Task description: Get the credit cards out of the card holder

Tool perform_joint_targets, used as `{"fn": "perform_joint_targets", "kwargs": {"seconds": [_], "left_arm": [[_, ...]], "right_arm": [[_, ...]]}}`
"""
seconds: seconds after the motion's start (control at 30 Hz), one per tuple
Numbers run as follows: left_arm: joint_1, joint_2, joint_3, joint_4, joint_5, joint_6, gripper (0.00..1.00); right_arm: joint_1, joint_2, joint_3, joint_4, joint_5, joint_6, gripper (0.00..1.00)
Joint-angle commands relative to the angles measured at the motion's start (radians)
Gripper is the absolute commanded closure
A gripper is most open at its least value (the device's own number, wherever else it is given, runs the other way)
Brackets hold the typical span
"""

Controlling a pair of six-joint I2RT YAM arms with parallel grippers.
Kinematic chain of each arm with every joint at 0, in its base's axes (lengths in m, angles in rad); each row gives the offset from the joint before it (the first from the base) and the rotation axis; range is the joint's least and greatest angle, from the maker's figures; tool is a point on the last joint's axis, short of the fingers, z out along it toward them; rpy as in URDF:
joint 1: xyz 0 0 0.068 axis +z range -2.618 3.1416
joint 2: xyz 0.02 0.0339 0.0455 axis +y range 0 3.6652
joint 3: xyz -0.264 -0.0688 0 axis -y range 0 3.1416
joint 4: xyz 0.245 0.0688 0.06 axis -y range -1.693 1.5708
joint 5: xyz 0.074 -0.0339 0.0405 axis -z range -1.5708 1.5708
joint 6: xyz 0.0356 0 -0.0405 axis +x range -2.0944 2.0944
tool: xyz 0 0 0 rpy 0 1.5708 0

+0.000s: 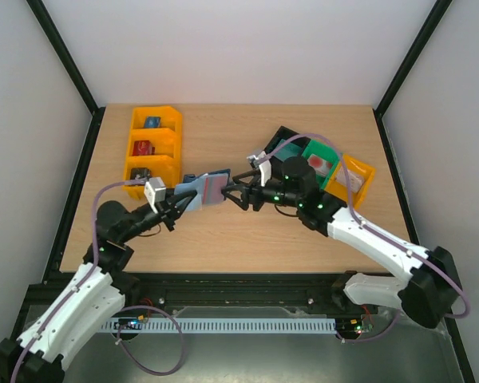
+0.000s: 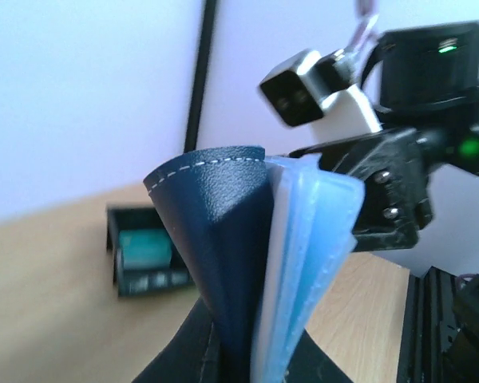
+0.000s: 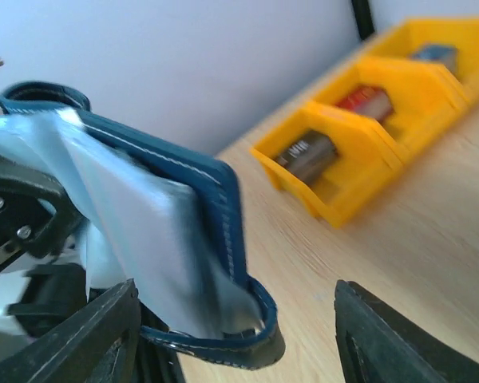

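Observation:
The dark navy card holder [image 1: 193, 194] is held up off the table by my left gripper [image 1: 176, 206], which is shut on its lower end. In the left wrist view the navy cover [image 2: 215, 239] fans open, with pale blue plastic sleeves [image 2: 315, 239] standing in it between my fingers [image 2: 247, 355]. A pale grey-blue sleeve [image 1: 215, 187] shows at the holder's right end. My right gripper [image 1: 238, 194] is open, its fingers on either side of that end. In the right wrist view the holder's edge and tab [image 3: 227, 231] and a pale sleeve [image 3: 144, 239] lie between the open jaws [image 3: 239, 343].
An orange three-compartment bin [image 1: 169, 144] stands at the back left and also shows in the right wrist view [image 3: 367, 183]. Black [image 1: 278, 138], green [image 1: 332, 185] and yellow [image 1: 366, 177] bins stand at the back right behind my right arm. The black bin shows in the left wrist view [image 2: 144, 279].

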Motion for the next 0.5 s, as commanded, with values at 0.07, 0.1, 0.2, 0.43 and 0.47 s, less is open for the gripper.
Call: {"fn": "perform_joint_targets", "kwargs": {"seconds": [0.07,0.1,0.2,0.43,0.47], "left_arm": [[0.012,-0.078,0.109,0.034,0.187,0.155,0.98],[0.013,-0.085,0.11,0.055,0.192,0.121,0.98],[0.019,-0.088,0.102,0.125,0.208,0.033,0.98],[0.026,-0.091,0.105,0.16,0.213,0.016,0.98],[0.026,-0.094,0.103,0.164,0.216,0.016,0.98]], "right_arm": [[0.009,-0.12,-0.015,0.107,-0.123,-0.064,0.31],[0.009,-0.129,-0.023,0.141,-0.132,-0.054,0.3],[0.009,-0.132,-0.023,0.179,-0.149,-0.025,0.3],[0.031,-0.098,-0.012,0.242,-0.167,0.014,0.31],[0.04,-0.089,-0.008,0.251,-0.159,0.009,0.32]]}}
